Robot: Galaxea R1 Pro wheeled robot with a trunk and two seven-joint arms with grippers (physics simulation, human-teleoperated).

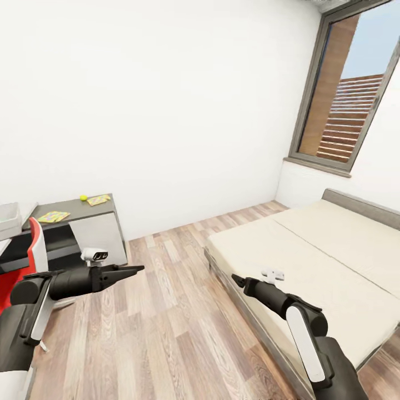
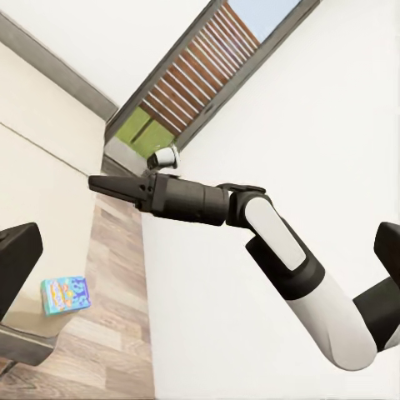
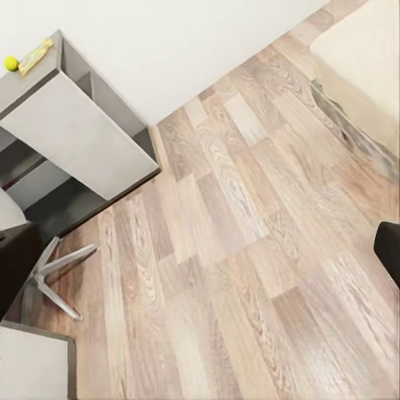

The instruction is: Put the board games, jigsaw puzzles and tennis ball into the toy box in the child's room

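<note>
The table [image 1: 78, 210] stands at the left wall with the tennis ball [image 1: 83, 197] and one jigsaw puzzle [image 1: 98, 200] near its far edge. A second jigsaw puzzle [image 1: 53, 216] lies closer to me. The light grey toy box [image 1: 8, 218] is cut off at the left edge. The bed [image 1: 311, 261] fills the right side. A board game [image 2: 65, 294] with a light blue printed cover lies on its cream top near the edge. My left gripper [image 1: 139, 269] hangs open over the floor, and my right gripper [image 1: 238, 279] is open beside the bed's corner. Both hold nothing.
A red and white chair [image 1: 34, 250] with a metal star base [image 3: 58, 275] stands in front of the table. Wood-plank floor [image 1: 166, 311] runs between table and bed. A window [image 1: 347, 89] is set in the far right wall.
</note>
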